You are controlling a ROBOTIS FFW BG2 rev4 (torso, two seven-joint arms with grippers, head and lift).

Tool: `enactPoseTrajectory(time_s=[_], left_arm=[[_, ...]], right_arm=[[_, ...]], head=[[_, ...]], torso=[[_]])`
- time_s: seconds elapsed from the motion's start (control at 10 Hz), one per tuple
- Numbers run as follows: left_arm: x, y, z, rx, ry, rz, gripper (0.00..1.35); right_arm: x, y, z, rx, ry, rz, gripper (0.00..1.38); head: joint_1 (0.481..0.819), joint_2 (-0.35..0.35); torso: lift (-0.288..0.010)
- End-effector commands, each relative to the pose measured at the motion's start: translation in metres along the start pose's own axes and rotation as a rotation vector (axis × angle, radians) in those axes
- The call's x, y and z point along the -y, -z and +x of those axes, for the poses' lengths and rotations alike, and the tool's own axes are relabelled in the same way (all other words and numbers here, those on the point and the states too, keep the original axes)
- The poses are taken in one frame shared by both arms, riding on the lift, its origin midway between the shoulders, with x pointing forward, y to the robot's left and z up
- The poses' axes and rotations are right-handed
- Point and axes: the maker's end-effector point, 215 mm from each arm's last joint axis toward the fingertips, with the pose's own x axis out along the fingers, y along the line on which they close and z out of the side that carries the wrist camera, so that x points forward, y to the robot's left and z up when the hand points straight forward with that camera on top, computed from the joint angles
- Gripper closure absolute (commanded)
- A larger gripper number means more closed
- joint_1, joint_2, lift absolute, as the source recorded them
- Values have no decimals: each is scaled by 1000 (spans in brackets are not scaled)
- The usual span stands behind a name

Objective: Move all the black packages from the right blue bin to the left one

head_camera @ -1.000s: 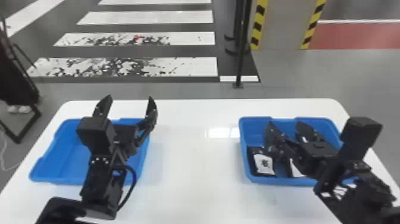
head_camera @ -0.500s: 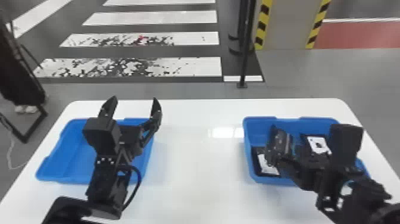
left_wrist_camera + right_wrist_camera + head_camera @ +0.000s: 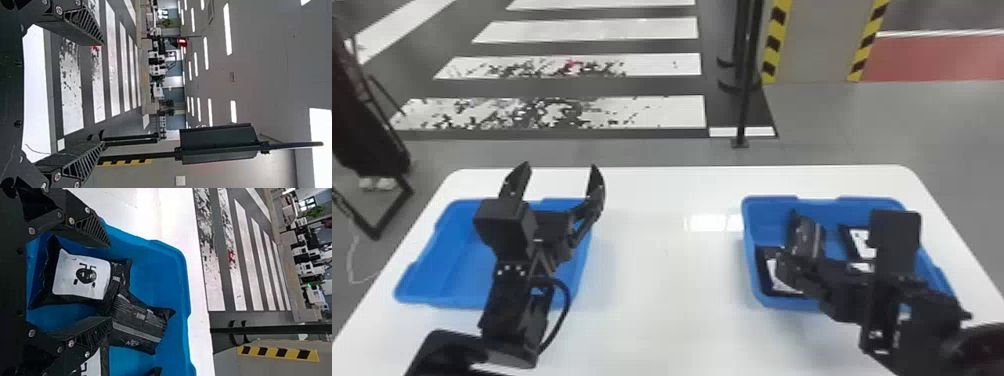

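Above the left blue plastic bin (image 3: pixel 442 296), the left arm's black two-fingered end effector (image 3: pixel 559 166) points away from the robot, its fingers spread wide with nothing between them. To the right, past the middle of the white surface (image 3: pixel 657 300), stands the right blue plastic bin (image 3: pixel 832 212), with the black packages still to be moved lying in it. Leftmost lies a black, soft-looking package with a white front panel (image 3: pixel 82 274); just beside it, touching, is a black package with a grey stripe (image 3: pixel 156 323). Farther right lies another black package with a white panel (image 3: pixel 862 242). Over this bin is the right arm's black two-fingered end effector (image 3: pixel 109 283), fingers well apart and holding nothing; whether one fingertip touches the striped package, I cannot tell. The packages look light, pliable and somewhat slick, with pouch-like ends and creased skins, so they probably give under a squeeze rather than break; what is inside, I cannot tell. For the leftmost, a hold across the fuller middle seems best, with the fingers low on both sides, since a pinch at a crimped corner could slip or let it swing. The overlap with its striped neighbour could drag that one along, so a slow lift straight up seems wise. As for labelling, the leftmost package's white panel carries a dark emblem, and the striped one has pale lettering beside its grey band.
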Motion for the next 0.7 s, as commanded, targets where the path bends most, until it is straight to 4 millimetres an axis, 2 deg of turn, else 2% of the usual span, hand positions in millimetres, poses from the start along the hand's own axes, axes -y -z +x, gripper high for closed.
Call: enactPoseTrajectory(time_s=[0.0,0.3,0.6], left_arm=[[0,1,0,-2,0,-2,148],[0,2,0,-1,0,2,148],[0,0,1,1,2,1,148]], right_arm=[[5,8,7,-34,7,6,407],[9,19,19,-75,5,20,409],[-4,25,29,-105,-29,28,407]], head=[[695,60],[695,56],[695,64]], torso=[[-132],[-132],[-132]])
